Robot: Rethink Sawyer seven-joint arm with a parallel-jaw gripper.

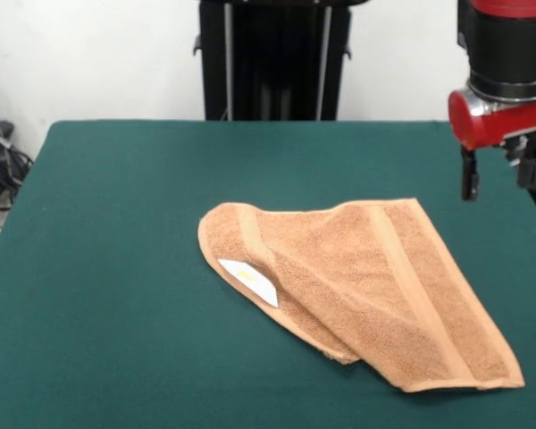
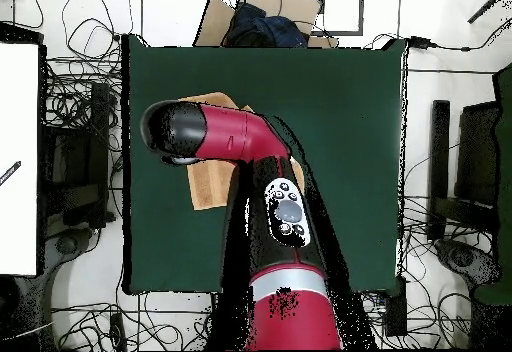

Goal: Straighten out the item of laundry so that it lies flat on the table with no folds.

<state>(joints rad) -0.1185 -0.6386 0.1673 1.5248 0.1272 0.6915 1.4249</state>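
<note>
The tan-orange towel point(image 1: 375, 277) lies on the green table point(image 1: 116, 268), right of centre toward the near edge. It is folded over on itself into a rough wedge, with border bands showing and a white tag point(image 1: 248, 280) on its left lobe. My gripper point(image 1: 498, 174) hangs open and empty above the table's right side, beside the towel and clear of it. In the overhead view my arm point(image 2: 245, 138) covers most of the towel point(image 2: 208, 186) and hides the gripper.
The robot pedestal point(image 1: 272, 58) stands behind the table's far edge. Cables point(image 1: 0, 165) lie on the floor at the left. In the overhead view a cardboard box with dark cloth point(image 2: 262, 18) sits beyond the table, and a white panel point(image 2: 18, 158) at the left.
</note>
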